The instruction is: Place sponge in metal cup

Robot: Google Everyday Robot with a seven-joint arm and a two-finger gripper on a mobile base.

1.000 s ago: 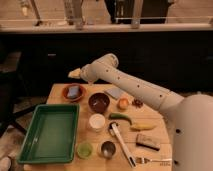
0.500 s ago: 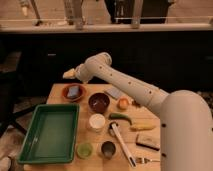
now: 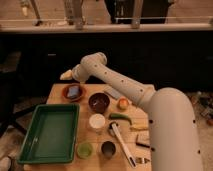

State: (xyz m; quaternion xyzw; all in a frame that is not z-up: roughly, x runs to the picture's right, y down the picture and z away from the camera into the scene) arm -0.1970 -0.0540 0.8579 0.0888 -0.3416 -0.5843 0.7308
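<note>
Spread jaws with nothing between them on the gripper (image 3: 66, 75), pale and pointing left. Hovers above the far left corner of the wooden table (image 3: 56, 91), just beyond the orange plate (image 3: 64, 95). Hangs on a white arm (image 3: 120, 85) stretched in from the right. On that plate, the blue-grey sponge (image 3: 73, 91), apart from the gripper. Right of the plate, a dark brown bowl (image 3: 99, 102); nearer, a white cup (image 3: 97, 121). By the near edge, the metal cup (image 3: 108, 148), upright, dark inside, just right of a green cup (image 3: 84, 149). At near left, a green tray (image 3: 50, 131).
</note>
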